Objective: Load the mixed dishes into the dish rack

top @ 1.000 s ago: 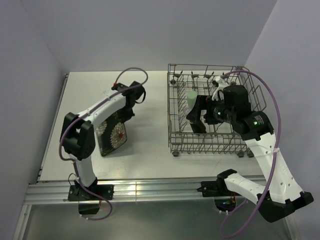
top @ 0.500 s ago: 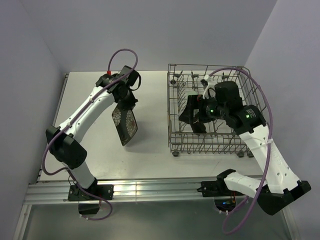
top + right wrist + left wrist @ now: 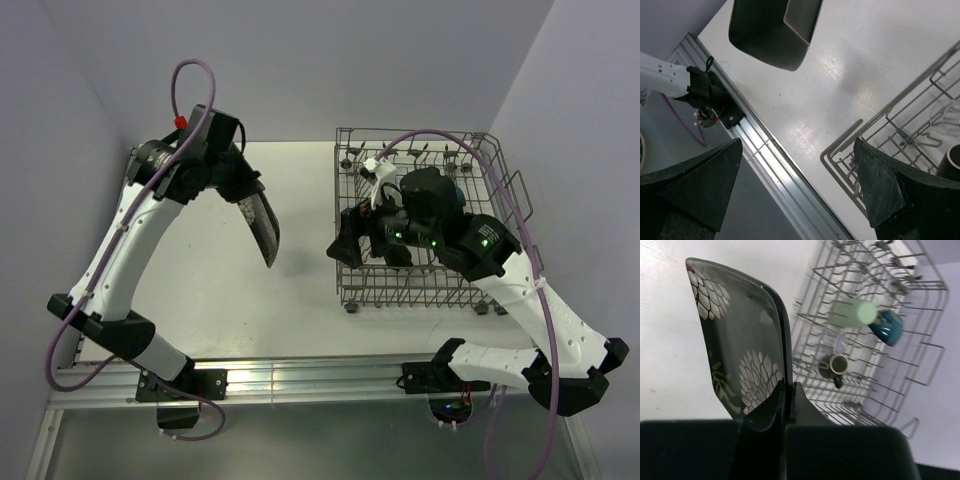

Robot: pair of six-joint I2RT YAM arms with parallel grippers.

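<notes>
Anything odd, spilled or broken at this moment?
Nothing stands out. The left gripper is shut on the floral plate, holding it tilted above the table. The mug, green cup and glass sit inside the rack, none visibly broken. The right gripper is open by the rack's near-left corner.

The dish rack [image 3: 420, 300] stands on the right part of the white table [image 3: 300, 290]. Well to the left of the rack, the left gripper [image 3: 243, 192] is clamped on the upper edge of the square black floral plate [image 3: 264, 228]. The plate hangs seen nearly edge-on, slanting down toward the rack side, and does not touch the rack. The right gripper [image 3: 368, 245] sits over the rack's left wall with its fingers spread wide and nothing between them. The right arm covers most of the rack's inside.
</notes>
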